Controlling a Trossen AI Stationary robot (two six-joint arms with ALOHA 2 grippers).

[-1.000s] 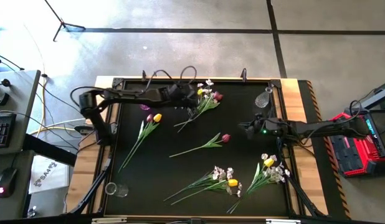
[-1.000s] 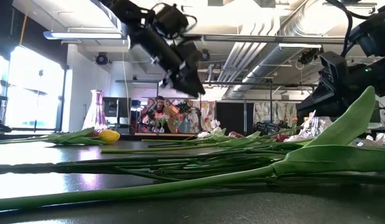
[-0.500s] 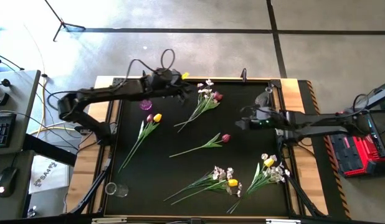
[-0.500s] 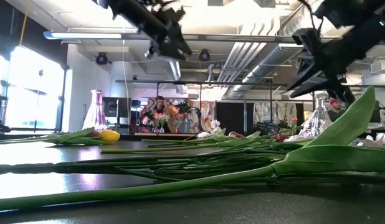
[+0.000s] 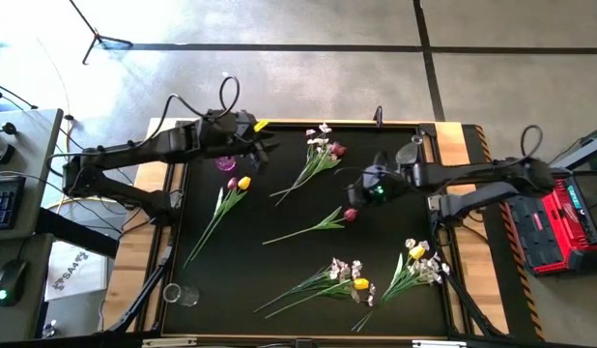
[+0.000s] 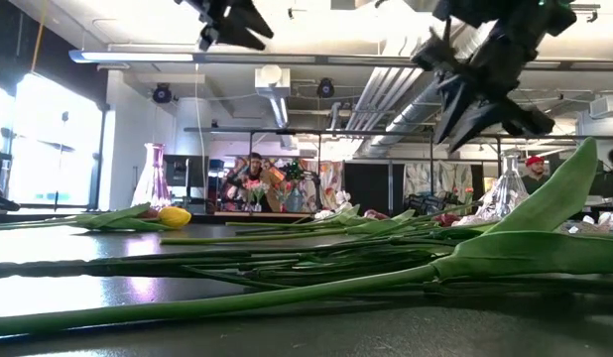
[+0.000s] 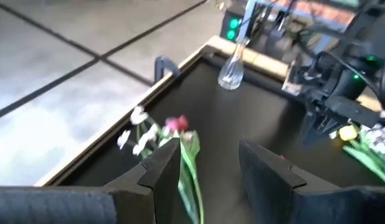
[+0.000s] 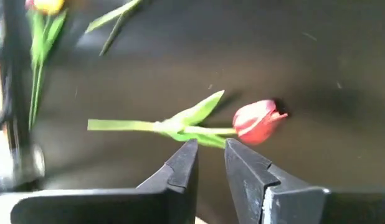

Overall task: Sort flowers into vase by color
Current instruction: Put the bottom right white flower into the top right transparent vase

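The dark red long-stemmed artificial tulip point(image 8: 258, 121) mid-bench could slip sideways, since the right gripper point(image 8: 210, 163) above it has only a narrow finger gap, while the left gripper point(image 7: 208, 163) waits released near the far-left corner.

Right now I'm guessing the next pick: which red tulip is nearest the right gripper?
The lone red tulip mid-table, just below the right gripper; the other red one sits bunched with white blossoms near the far edge.

The worktop point(image 5: 279, 261) is matte black with a pale wooden border. On it lie green-stemmed flowers: a dark red tulip point(image 5: 350, 215), a yellow tulip point(image 5: 243, 182), and white blossom sprays point(image 5: 342, 268) around another yellow bloom point(image 5: 360, 284). A pink-purple vase point(image 5: 225, 163) and a clear glass vase point(image 5: 409, 154) stand near the far edge. Both arms are dark; the right tool point(image 5: 356, 193) shows a green light.
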